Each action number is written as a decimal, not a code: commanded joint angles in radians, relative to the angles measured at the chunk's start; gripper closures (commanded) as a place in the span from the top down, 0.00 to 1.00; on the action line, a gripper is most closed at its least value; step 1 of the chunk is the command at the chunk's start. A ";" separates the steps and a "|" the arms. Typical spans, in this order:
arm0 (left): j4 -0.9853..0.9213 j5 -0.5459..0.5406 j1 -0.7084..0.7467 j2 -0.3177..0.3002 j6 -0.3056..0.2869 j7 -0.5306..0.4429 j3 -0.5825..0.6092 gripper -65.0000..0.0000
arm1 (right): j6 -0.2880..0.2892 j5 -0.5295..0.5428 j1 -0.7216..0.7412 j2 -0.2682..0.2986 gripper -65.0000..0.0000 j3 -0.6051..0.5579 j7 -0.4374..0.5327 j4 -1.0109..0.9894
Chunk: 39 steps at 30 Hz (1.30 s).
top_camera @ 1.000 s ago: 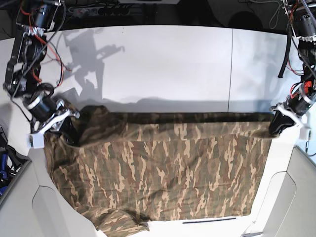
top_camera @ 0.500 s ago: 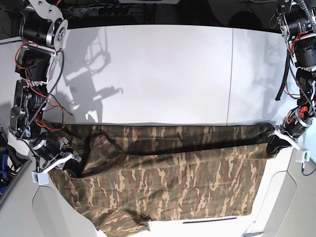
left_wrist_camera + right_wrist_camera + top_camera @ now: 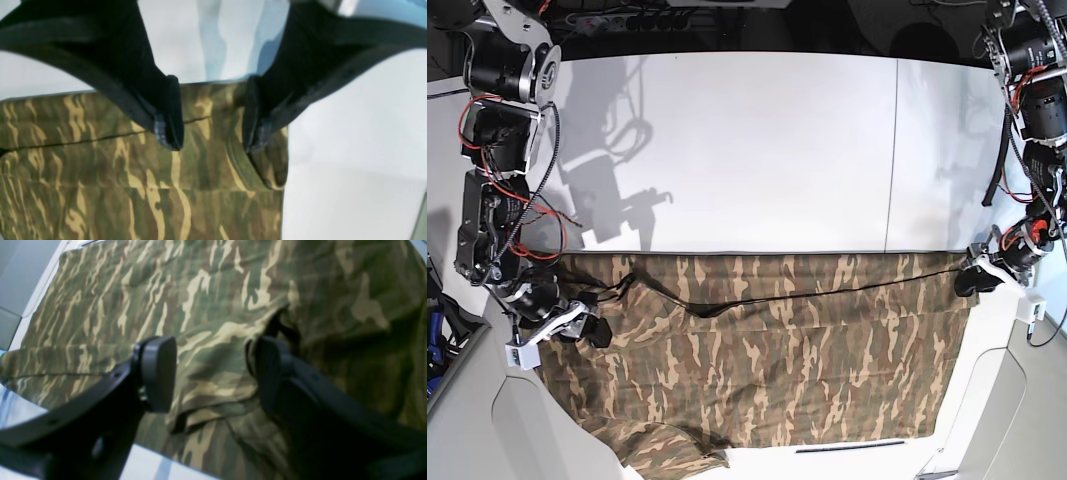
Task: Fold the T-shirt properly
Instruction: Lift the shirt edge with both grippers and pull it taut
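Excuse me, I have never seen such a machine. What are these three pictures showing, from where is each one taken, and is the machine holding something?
It is a robot with two arms; each ends in a pincer. One picture looks down from above. The other two come from cameras on the wrists, so the black fingers fill them. A camouflage T-shirt lies on a white table, its far edge folded toward the near edge. The left pincer stands open over a corner of the cloth. The right pincer is open too, above a wrinkled part. Neither one holds anything.
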 commanded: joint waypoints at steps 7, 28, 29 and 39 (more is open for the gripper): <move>0.016 -0.118 -0.014 -0.025 -0.010 0.063 -0.139 0.49 | 0.004 0.035 -0.015 0.016 0.57 0.204 -0.084 0.148; 0.016 -0.034 0.115 0.059 0.060 -0.060 -0.169 0.62 | 0.003 0.106 -0.283 0.056 0.57 0.351 0.052 0.127; 0.016 -0.034 0.114 0.066 0.062 -0.063 -0.169 0.62 | 0.000 0.105 -0.283 0.056 0.57 0.346 0.067 0.112; 0.008 0.046 0.111 0.116 0.118 -0.143 -0.105 0.62 | -0.003 0.109 -0.252 0.055 0.57 0.272 0.169 -0.054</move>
